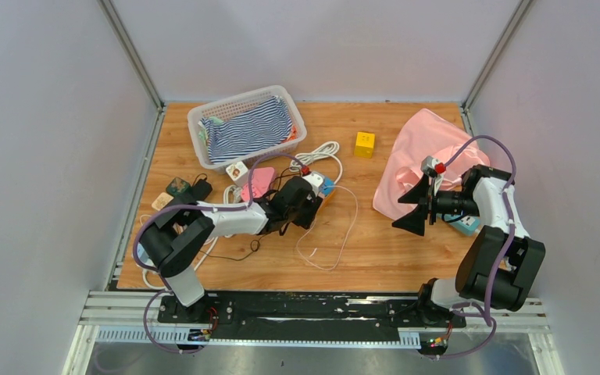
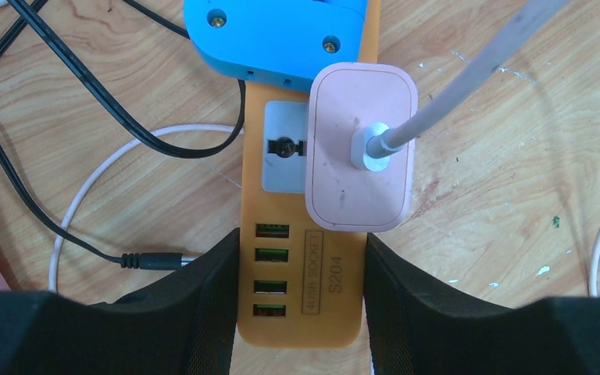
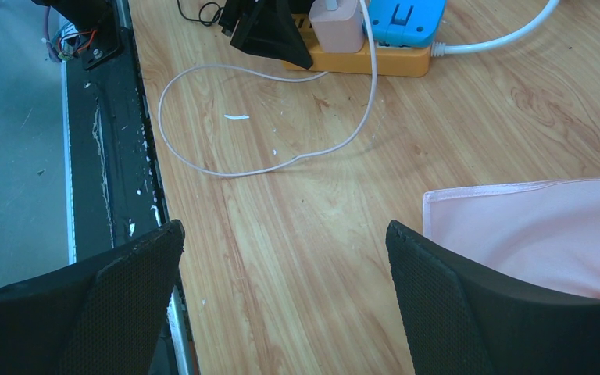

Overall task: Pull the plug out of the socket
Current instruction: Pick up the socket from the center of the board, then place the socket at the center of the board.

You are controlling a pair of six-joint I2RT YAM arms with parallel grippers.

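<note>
An orange socket strip [image 2: 324, 273] lies on the wooden table. A pink plug [image 2: 359, 148] with a white cable [image 2: 469, 86] sits in it, and a blue plug [image 2: 281, 35] sits beyond that. My left gripper [image 2: 301, 258] is shut on the near end of the strip, one finger against each side. In the top view it is near the centre [image 1: 312, 205]. My right gripper [image 1: 414, 205] is open and empty, above bare table [image 3: 285, 242], right of the strip [image 3: 359, 61] and of the pink plug [image 3: 336, 19].
A pink cloth [image 1: 426, 152] lies by the right gripper. A white basket [image 1: 246, 125] with a striped cloth stands at the back left. A yellow cube [image 1: 365, 144] sits at the back. Black and white cables [image 2: 86, 78] trail around the strip.
</note>
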